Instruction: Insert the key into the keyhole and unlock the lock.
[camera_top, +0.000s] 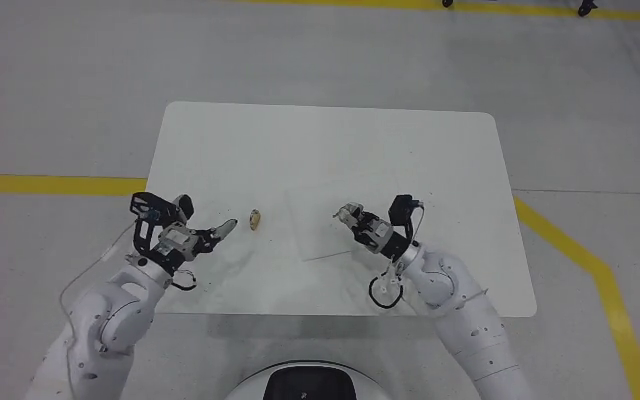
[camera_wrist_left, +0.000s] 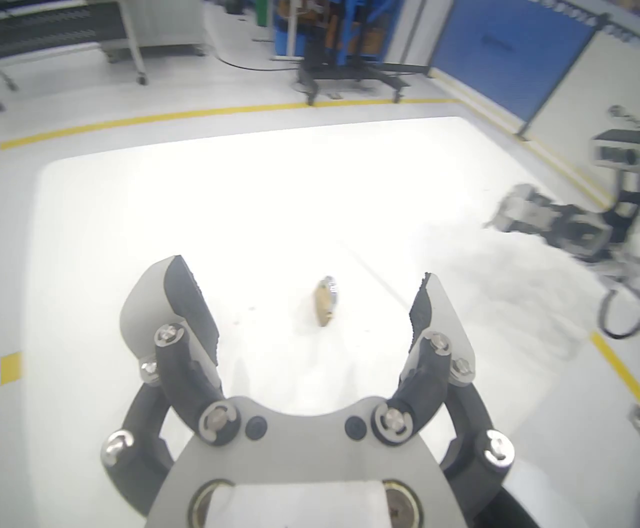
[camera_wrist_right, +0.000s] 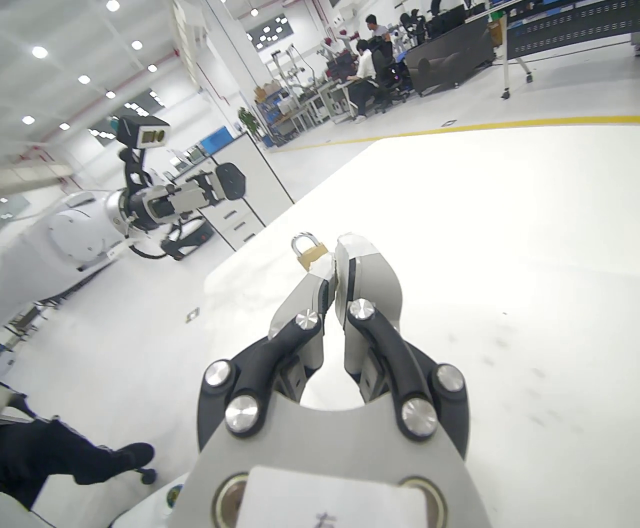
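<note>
Gaping: left pincer (camera_wrist_left: 302, 272) wide open, empty; lock (camera_wrist_left: 326, 301) lies just ahead of it.
Pinching: right pincer (camera_wrist_right: 334, 261) shut; whether on a key, cannot tell.
Risk: loose lock may skid if nudged.

brassy metal lock (camera_wrist_left: 325, 302), smooth matt white table (camera_top: 330, 150)

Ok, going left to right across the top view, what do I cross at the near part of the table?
The left tool, open → padlock, lying on the table → right tool, shut.
</note>
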